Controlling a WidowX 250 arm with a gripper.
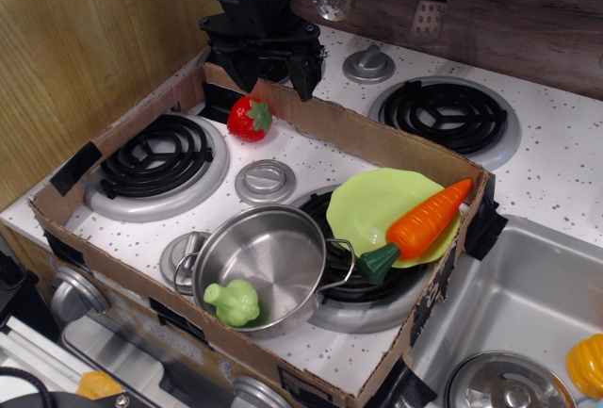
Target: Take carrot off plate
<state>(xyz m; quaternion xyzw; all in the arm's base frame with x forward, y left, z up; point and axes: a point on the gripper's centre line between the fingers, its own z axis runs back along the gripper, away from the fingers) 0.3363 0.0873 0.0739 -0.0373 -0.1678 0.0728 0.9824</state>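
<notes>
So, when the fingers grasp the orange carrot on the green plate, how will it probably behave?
The carrot looks like hard glossy plastic, so it probably stays stiff but may slip between the fingers. Its round, tapered body could roll or pivot if pushed sideways. It lies across the plate with both ends past the wavy rim, so a nudge may tip it off. It is likely light.

1. Carrot [426, 220]: glossy orange plastic, dark green end.
2. Plate [377, 203]: smooth lime-green plastic.
3. Pot [267, 267]: shiny polished steel.
4. Tray wall [377, 137]: matt brown cardboard.
5. Stovetop [556, 158]: white speckled finish.
6. Strawberry [249, 118]: glossy red plastic.
7. Side panel [85, 50]: wood grain.
</notes>
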